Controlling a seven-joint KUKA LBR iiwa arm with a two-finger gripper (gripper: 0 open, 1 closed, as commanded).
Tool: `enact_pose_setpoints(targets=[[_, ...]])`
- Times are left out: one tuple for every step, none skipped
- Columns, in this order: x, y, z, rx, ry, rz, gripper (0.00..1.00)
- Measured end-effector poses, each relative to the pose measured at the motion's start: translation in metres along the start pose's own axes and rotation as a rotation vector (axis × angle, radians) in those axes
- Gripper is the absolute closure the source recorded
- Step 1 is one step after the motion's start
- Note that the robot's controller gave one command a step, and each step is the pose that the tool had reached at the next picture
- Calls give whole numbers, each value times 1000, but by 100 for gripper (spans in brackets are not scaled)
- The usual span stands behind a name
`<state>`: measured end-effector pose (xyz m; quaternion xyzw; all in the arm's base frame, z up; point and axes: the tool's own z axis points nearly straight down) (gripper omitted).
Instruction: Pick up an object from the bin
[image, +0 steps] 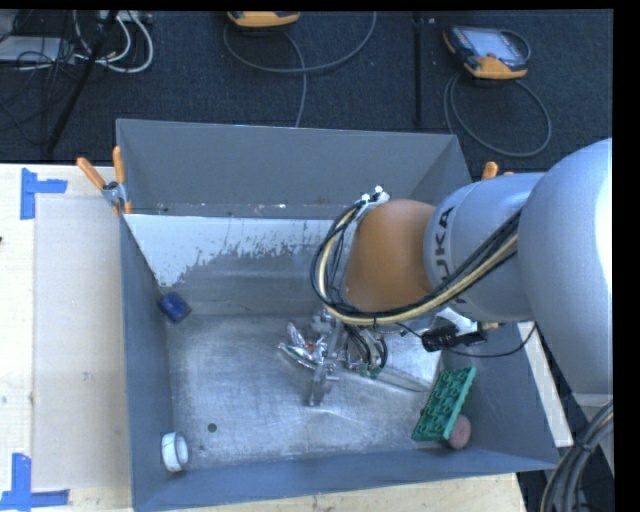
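Grey bin (250, 170): I see gripper (318, 362) low mid-floor, open/shut unclear; green block (445, 403), blue bit (173, 307) sit at wall feet, prob. slope-fed.

The whole bin (280, 165) is seen from above, a little to one side, with the arm (560, 240) right of the tool (322, 372).

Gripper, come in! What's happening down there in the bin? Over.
Gripper low at middle of bin floor. Nearest: green toothed piece, lower right, apart. Blue block, white cap far left.
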<state>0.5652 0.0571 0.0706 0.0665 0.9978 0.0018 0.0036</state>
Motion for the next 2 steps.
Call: enact_pose_setpoints(targets=[[-3,0,-6,-1,-10,3,100],[-9,-18,-214,3,-2,-289,100]])
